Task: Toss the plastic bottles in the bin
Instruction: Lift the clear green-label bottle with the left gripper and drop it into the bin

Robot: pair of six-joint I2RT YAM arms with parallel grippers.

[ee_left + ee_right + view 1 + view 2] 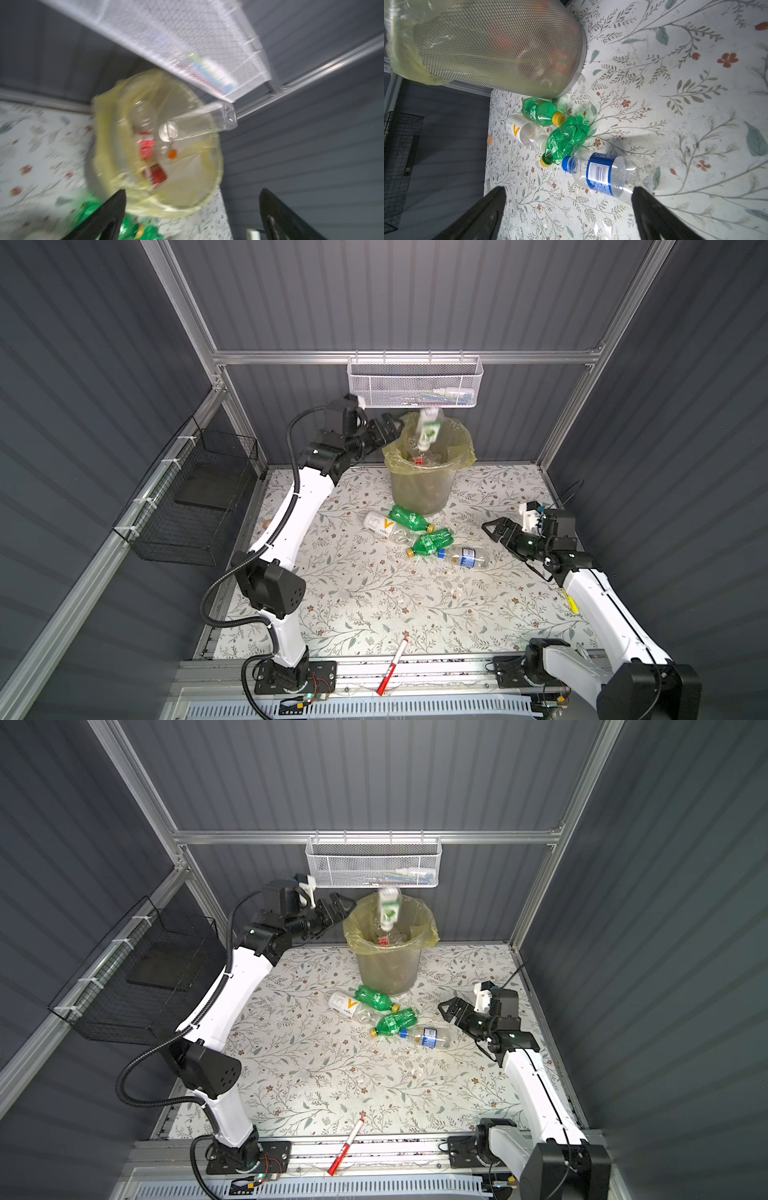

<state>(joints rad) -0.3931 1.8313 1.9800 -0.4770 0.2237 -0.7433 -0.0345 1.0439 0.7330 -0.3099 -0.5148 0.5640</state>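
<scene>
The bin (419, 489) (386, 969), grey mesh lined with a yellow bag, stands at the back of the table. A clear bottle with a green and white label (429, 429) (388, 907) hangs free in the air above its mouth, blurred. My left gripper (390, 427) (193, 191) is open beside the bin's rim (187, 209), holding nothing. Red-labelled bottles (146, 147) lie inside. Several plastic bottles lie in front of the bin: a green one (409, 518), a white-labelled one (384, 526), a crushed green one (432, 541) and a blue-labelled one (467, 556) (604, 174). My right gripper (492, 529) (569, 188) is open just right of them.
A white mesh wall basket (415, 383) hangs directly above the bin. On the left wall hangs a black wire basket (195, 497). A red-and-white marker pen (392, 666) lies at the table's front edge.
</scene>
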